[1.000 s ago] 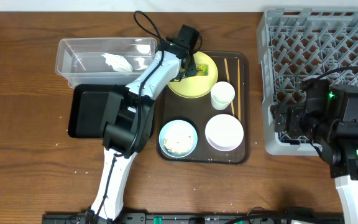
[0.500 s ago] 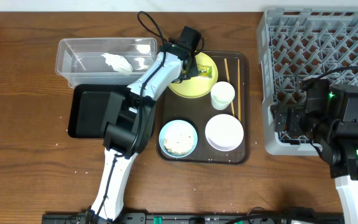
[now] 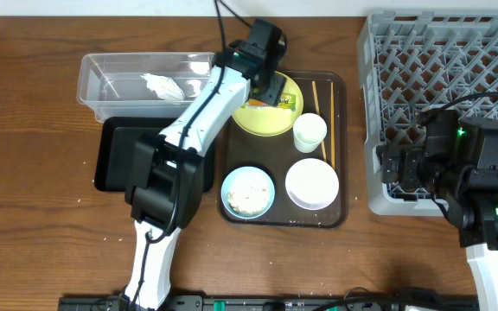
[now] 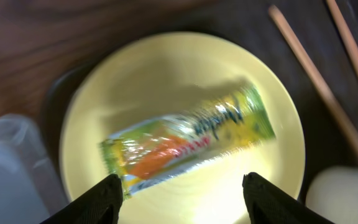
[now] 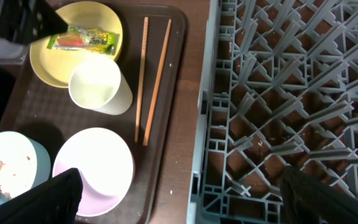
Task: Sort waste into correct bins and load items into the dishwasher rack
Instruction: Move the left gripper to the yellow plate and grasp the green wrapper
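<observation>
Right now the left claw (image 4: 188,198) is hovering with its fingers spread apart, gripping nothing, straight above the green-and-orange snack wrapper (image 4: 188,140). The wrapper is lying flat across the yellow plate (image 4: 166,68), and the plate is sitting in the far left corner of the brown serving tray (image 3: 336,121).

Also on that tray, the chopsticks (image 5: 151,78) are lying side by side along its right edge. The white cup (image 5: 95,87) is standing just left of them and overlapping the plate's near rim. The white bowl (image 5: 95,168) is resting in the tray's near right corner. The light blue bowl (image 3: 248,192) is sitting in the near left corner, with pale rice (image 3: 247,199) lying in its bottom.

The left arm is reaching over the tray's left side. Left of the tray, the clear tub (image 3: 102,78) is standing at the far side of the counter (image 3: 41,233), holding a white crumpled scrap (image 3: 162,85). The black tray (image 3: 115,155) is lying just nearer, its right end hidden under the arm.

The right claw (image 5: 191,202) is hanging with its fingers wide apart and empty, right of the tray, above the near left corner of the dishwasher rack (image 3: 456,60). The rack is standing on the counter just right of the tray.
</observation>
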Tool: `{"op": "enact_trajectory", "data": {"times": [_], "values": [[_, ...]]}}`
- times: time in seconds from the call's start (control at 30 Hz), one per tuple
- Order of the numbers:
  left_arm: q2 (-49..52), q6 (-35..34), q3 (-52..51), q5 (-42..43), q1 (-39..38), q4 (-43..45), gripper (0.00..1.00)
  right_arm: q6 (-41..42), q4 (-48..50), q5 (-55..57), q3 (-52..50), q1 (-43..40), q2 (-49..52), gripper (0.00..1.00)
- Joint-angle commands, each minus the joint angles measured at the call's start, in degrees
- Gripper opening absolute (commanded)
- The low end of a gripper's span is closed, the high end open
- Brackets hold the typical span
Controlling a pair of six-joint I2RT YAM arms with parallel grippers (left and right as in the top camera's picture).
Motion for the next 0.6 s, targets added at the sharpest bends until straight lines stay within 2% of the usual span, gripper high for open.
{"op": "enact_trajectory", "data": {"times": [0.0, 0.13, 0.2, 0.37, 0.57], "values": [[1.25, 16.55, -2.40, 2.91, -1.40, -0.57, 0.65, -0.63, 0.11, -0.44, 1.22, 1.18, -0.33, 0.99], [1.36, 27.23, -5.35, 2.89, -2.64, -0.20, 0.64, -0.63, 0.13, -0.44, 1.22, 1.18, -0.33, 0.99], [1.42, 30.23, -6.80, 2.86, -2.86, 1.31, 0.63, -0.63, 0.13, -0.44, 1.22, 1.18, -0.33, 0.99], [1.53, 30.99, -10.73, 2.40, -2.80, 8.94, 0.63, -0.63, 0.00, -0.44, 1.22, 1.18, -0.33, 0.99], [1.97, 30.97, -11.74, 2.23, -2.80, 14.19, 0.63, -0.63, -0.11, -0.46, 1.22, 1.18, -0.33, 0.99]]}}
